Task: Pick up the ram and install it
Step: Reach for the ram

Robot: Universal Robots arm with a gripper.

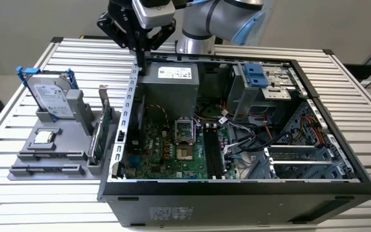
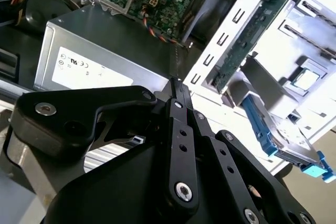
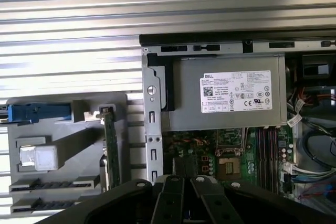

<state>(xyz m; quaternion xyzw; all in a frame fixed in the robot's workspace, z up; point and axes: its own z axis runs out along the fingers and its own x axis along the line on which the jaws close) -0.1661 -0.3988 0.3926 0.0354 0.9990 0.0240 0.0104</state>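
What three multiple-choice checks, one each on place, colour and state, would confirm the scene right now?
1. Where is the gripper? A) above the power supply end of the computer case B) inside the drive bays C) over the expansion card
2. What colour are the rails on the hard drive? A) red B) blue C) yellow
3. How is the computer case? A) shut by a panel B) standing upright C) lying open, motherboard exposed
Answers: 1 A, the exterior view shows it hanging by the power supply; 2 B, blue rails flank the drive; 3 C, the motherboard shows from above.
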